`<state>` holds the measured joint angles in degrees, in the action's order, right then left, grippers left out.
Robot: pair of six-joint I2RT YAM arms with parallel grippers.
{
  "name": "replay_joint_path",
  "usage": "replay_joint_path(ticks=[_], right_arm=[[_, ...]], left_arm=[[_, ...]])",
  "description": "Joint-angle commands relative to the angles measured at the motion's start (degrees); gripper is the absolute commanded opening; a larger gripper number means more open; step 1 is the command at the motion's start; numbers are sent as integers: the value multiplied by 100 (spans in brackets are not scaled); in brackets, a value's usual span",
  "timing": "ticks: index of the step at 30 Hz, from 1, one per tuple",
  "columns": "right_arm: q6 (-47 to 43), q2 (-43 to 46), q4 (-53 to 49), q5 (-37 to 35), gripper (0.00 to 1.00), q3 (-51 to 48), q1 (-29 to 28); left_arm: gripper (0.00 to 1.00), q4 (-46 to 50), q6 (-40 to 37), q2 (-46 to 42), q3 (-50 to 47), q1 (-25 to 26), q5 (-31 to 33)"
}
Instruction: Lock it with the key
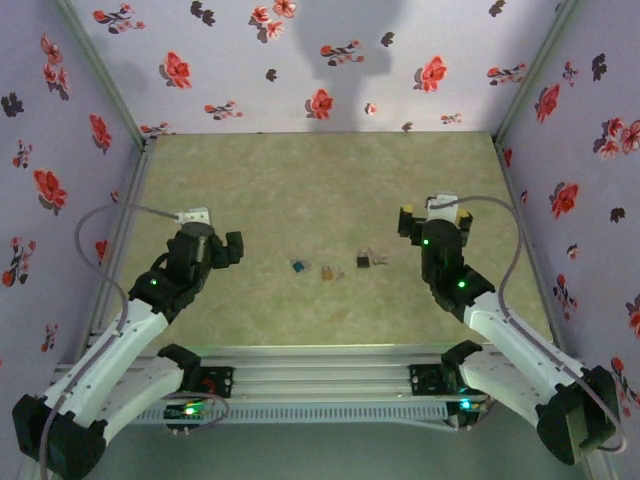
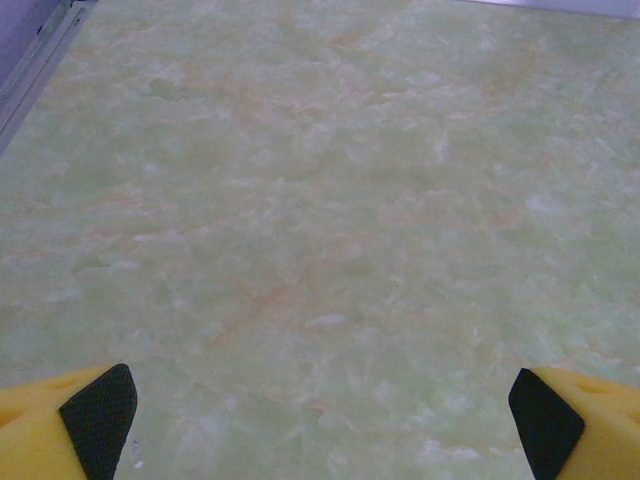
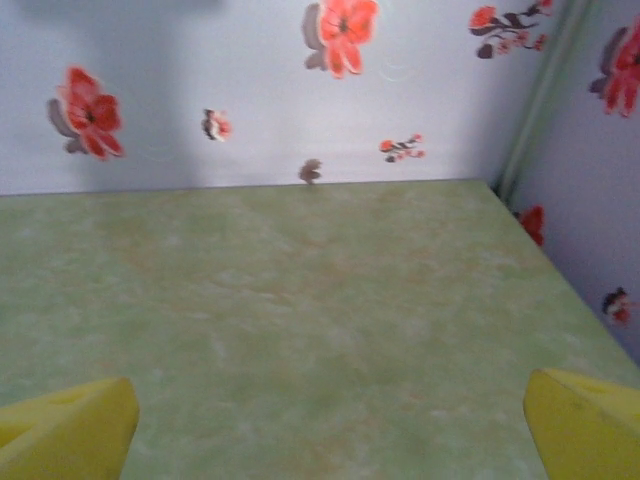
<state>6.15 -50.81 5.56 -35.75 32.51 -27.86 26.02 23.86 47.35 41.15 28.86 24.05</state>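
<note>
Setting: pale green marbled tabletop boxed in by flowered walls.
Lock: a small black block, apparently the lock, lies about midway between the left and right edges, somewhat nearer the near edge than the far one.
Possible keys: a teal piece and an orange piece lie in a row beside the lock, on its left-edge side; all too small to tell which is the key.
Left arm: the left pincer hangs over bare surface toward the left edge, jaws spread wide, holding nothing.
Right arm: the right pincer hangs toward the right edge, facing the far wall, jaws equally wide and empty.
Step in hand: by all appearances the opening reach; nothing is gripped yet.
Doing it well: one pincer should pin the lock flat while the other takes the key by its head, shaft left free, and lines it up squarely before turning.
</note>
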Motion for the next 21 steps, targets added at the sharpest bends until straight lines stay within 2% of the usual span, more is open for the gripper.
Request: replay_joint_path(ticks=[1,10,18,21], right_arm=[[-36,128,453,-183,99,-209,427],[1,-919,1023,-161,99,-535,1441],[55,-1948,1704,357,99,-660,1885],[47,-2467,2499,406,99,-830,1892]], left_arm=[[100,-176,115,38,-76,-12,141],[100,-298,26,62,-278,-3,158],[100,-375,-64,69,-343,36,157],[100,-409,-118,66,-368,54,159]])
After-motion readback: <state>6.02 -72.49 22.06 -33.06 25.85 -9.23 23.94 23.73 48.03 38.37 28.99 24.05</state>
